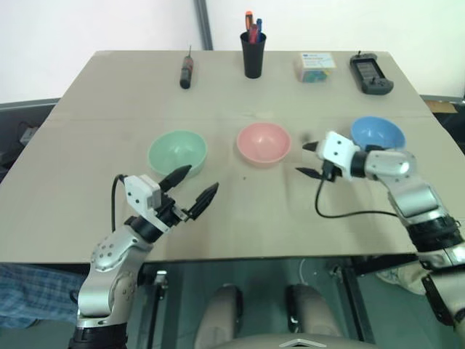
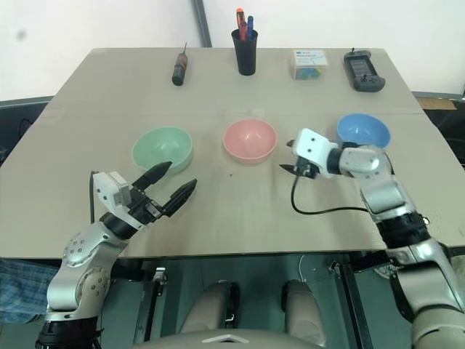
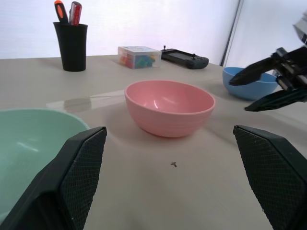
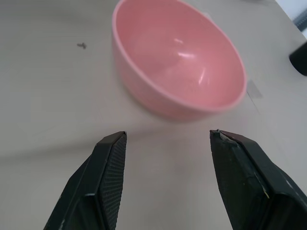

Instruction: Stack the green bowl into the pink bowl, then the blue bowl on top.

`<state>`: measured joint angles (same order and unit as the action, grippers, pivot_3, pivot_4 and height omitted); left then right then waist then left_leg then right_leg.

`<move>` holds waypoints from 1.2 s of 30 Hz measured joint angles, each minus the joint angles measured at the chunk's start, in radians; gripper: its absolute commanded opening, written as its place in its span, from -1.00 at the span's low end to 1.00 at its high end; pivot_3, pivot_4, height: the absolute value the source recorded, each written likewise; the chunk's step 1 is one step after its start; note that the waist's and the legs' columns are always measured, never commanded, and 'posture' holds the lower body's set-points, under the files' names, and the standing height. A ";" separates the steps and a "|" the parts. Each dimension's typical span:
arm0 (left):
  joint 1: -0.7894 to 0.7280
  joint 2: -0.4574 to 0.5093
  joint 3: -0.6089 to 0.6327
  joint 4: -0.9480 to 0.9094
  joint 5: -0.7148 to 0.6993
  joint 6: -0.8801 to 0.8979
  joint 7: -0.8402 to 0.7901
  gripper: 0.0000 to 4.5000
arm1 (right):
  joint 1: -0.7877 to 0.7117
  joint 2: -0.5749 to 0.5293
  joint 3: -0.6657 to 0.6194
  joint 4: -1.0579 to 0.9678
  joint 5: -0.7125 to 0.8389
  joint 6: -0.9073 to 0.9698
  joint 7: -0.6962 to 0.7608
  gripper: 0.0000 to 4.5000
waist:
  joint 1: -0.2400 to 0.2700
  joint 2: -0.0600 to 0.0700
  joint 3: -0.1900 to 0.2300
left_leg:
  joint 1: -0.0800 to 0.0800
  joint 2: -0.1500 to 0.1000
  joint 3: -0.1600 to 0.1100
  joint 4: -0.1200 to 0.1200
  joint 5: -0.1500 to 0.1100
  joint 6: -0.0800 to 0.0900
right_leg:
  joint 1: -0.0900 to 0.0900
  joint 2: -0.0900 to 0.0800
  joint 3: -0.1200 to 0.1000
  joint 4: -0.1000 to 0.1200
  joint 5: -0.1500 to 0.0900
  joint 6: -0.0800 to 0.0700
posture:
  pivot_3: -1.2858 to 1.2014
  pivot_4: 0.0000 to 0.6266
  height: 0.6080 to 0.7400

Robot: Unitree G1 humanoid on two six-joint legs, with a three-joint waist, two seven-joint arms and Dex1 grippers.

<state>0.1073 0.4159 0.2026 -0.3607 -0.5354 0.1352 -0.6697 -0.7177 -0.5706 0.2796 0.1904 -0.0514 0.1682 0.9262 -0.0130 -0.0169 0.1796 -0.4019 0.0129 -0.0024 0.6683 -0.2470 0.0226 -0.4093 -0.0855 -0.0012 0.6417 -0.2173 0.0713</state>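
Three bowls stand apart in a row across the table. The green bowl (image 1: 177, 153) is on the left, the pink bowl (image 1: 264, 143) in the middle, the blue bowl (image 1: 377, 134) on the right. My left gripper (image 1: 192, 185) hangs open just in front of the green bowl, empty, pointing toward the pink one. My right gripper (image 1: 306, 159) is open and empty between the pink and blue bowls, its fingertips aimed at the pink bowl (image 4: 180, 57). In the left wrist view the green bowl's rim (image 3: 33, 143) sits close, with the pink bowl (image 3: 169, 107) beyond.
Along the far edge lie a screwdriver (image 1: 187, 70), a black pen cup (image 1: 253, 53), a clear box of coloured bits (image 1: 315, 67) and a black handheld controller (image 1: 370, 73). A black cable (image 1: 349, 212) trails from my right wrist over the table.
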 measured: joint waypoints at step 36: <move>0.148 -0.017 0.031 -0.126 0.025 -0.038 0.085 1.00 | -0.251 0.206 0.134 0.455 -0.167 -0.333 0.052 -0.95 | -0.002 0.001 0.000 | 0.000 0.000 -0.001 -0.002 0.000 0.000 | -0.001 0.000 0.000 0.000 0.000 0.000 | 0.03 -0.52 1.00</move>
<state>0.2550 0.3993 0.2334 -0.4864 -0.5107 0.0977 -0.5850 -0.9688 -0.3650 0.4140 0.6450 -0.2187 -0.1651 0.9782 -0.0153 -0.0163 0.1800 -0.4020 0.0127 -0.0030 0.6665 -0.2470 0.0225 -0.4102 -0.0855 -0.0017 0.6417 -0.2173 0.0709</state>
